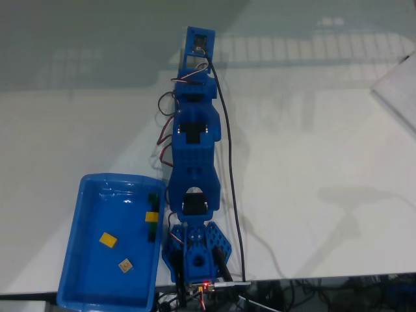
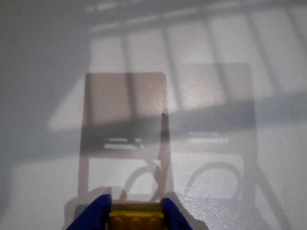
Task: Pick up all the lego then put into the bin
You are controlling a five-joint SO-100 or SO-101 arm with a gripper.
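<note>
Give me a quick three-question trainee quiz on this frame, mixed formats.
1. True or false: in the wrist view, the blue fingers are clamped on a yellow studded plastic lego brick.
2. In the fixed view, how many small yellow-orange square bricks lie loose on the floor of the shallow bright blue plastic bin?
3. Multiple choice: in the fixed view, the bin sits (a) left of the arm's base, (b) right of it, (c) beyond the gripper.

Key:
1. True.
2. Two: one nearer the bin's middle, one above and right of it.
3. a.
</note>
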